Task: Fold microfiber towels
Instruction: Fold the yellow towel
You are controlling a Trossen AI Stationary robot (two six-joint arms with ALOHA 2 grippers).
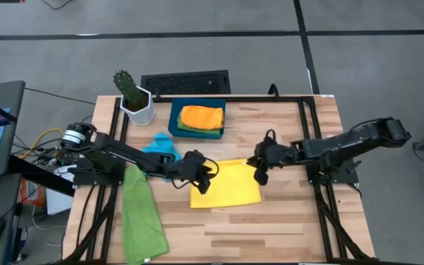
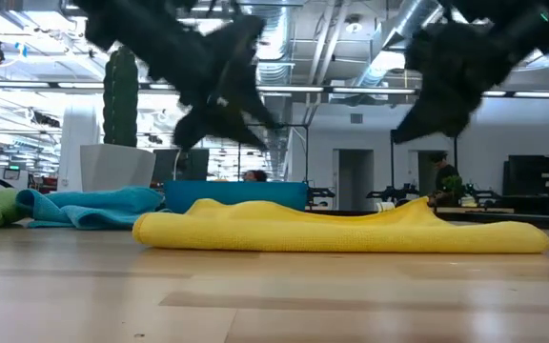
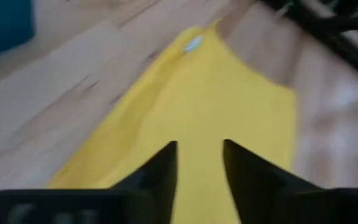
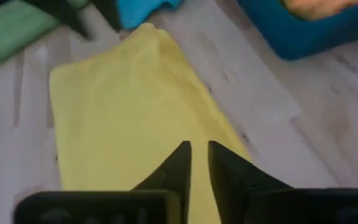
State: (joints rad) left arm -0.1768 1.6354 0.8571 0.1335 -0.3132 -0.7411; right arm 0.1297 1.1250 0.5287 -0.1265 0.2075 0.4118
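The yellow towel (image 1: 227, 184) lay flat near the middle of the wooden table (image 1: 271, 228), with bare wood open in front of it and to its right. The left gripper (image 1: 202, 179) hung over the towel's left edge, its fingers (image 3: 160, 171) slightly apart with only yellow cloth showing in the gap and nothing clamped. The right gripper (image 1: 260, 174) hovered at the towel's upper right corner, its fingers (image 4: 179, 165) nearly together, a thin slit between them, holding nothing. From table height, both grippers hung clear above the cloth. A sky-blue towel (image 1: 160, 145) sat bunched just beyond the left gripper, and a green towel (image 1: 140, 217) draped along the table's left edge. An orange towel (image 1: 202, 117) rested atop a green one in the teal tray (image 1: 175, 121) at the far edge, beside a potted cactus (image 1: 132, 96).
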